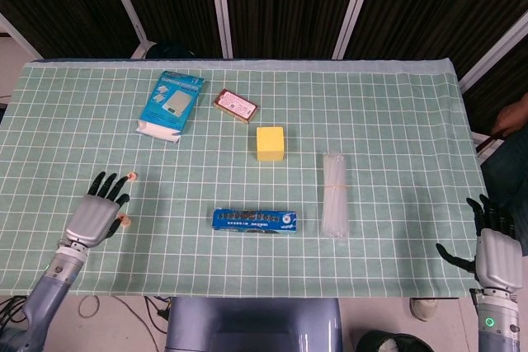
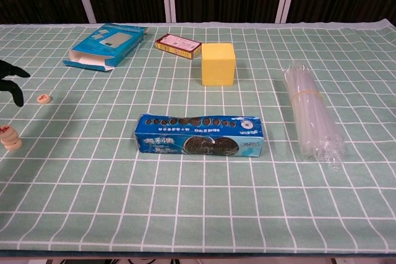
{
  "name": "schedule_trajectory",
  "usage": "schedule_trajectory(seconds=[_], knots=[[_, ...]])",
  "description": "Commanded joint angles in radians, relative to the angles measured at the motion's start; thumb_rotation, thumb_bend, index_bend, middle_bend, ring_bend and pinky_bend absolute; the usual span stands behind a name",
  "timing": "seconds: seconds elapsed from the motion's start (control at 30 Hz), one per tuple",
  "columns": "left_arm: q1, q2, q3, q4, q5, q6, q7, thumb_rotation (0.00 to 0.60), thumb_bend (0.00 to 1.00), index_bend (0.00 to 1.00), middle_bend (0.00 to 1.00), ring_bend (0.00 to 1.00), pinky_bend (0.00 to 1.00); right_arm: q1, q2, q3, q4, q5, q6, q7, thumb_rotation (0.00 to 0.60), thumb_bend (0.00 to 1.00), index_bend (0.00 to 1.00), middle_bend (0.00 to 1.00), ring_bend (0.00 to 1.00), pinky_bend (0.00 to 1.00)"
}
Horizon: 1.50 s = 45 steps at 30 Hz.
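Left robot hand (image 1: 96,213) hovers fingers spread, holding nothing, just above the small stack of round wooden discs (image 2: 9,138) on the green checked counter (image 1: 396,121); a single round wooden disc (image 2: 43,98) lies just beyond that stack; right robot hand (image 1: 497,253) hangs open, empty, well off from the stack.

The table (image 1: 396,105) wore a matt green checked cloth. On it, the biscuit pack (image 2: 201,135) looked like glossy blue cardboard, and the straws (image 2: 312,115) to its right were clear, shiny plastic. Behind it, the yellow cube (image 2: 218,63) looked smooth and matt.
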Motion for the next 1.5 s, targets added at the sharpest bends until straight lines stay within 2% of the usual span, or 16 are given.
schedule_trajectory(seconds=[0.03,0.27,0.43,0.63,1.0,1.5], knots=[[-0.016,0.013,-0.024,-0.013,-0.005,-0.003,-0.020,0.600,0.30,0.32,0.07,0.00,0.00,0.000,-0.003,0.001,0.001,0.001,0.004,-0.004,0.600,0.27,0.12,0.06,0.02,0.00],[-0.075,0.013,-0.090,0.005,-0.114,-0.089,-0.012,0.600,0.26,0.30,0.07,0.00,0.00,0.001,-0.007,0.004,0.000,0.007,0.005,-0.010,0.600,0.27,0.12,0.06,0.02,0.00],[-0.128,-0.022,-0.116,0.060,-0.197,-0.170,0.020,0.600,0.26,0.30,0.07,0.00,0.00,0.000,-0.008,0.005,-0.001,0.011,0.006,-0.011,0.600,0.27,0.12,0.06,0.02,0.00],[-0.174,-0.079,-0.139,0.132,-0.271,-0.218,0.030,0.600,0.26,0.31,0.07,0.00,0.00,0.001,-0.010,0.009,-0.005,0.022,0.005,-0.014,0.600,0.27,0.12,0.06,0.02,0.00],[-0.234,-0.116,-0.145,0.215,-0.382,-0.288,0.072,0.600,0.26,0.36,0.07,0.00,0.00,0.000,-0.012,0.013,-0.007,0.030,0.008,-0.015,0.600,0.27,0.12,0.06,0.02,0.00],[-0.276,-0.153,-0.124,0.290,-0.453,-0.313,0.098,0.600,0.27,0.40,0.07,0.00,0.00,0.001,-0.016,0.016,-0.008,0.036,0.009,-0.021,0.600,0.27,0.12,0.06,0.02,0.00]])
